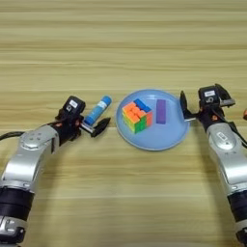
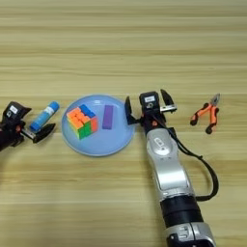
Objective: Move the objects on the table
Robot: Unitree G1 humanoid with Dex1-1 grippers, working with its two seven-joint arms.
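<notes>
Left gripper (image 1: 91, 126) jaws wide around the lower end of the blue stick (image 1: 98, 110), which lies on the worktop (image 1: 120, 43) just left of the blue plate (image 1: 166, 139). Close squarely mid-body so it won't roll. Right gripper (image 2: 147, 108) idle, jaws wide at the plate's right rim; orange pliers (image 2: 206, 114) further right.
</notes>
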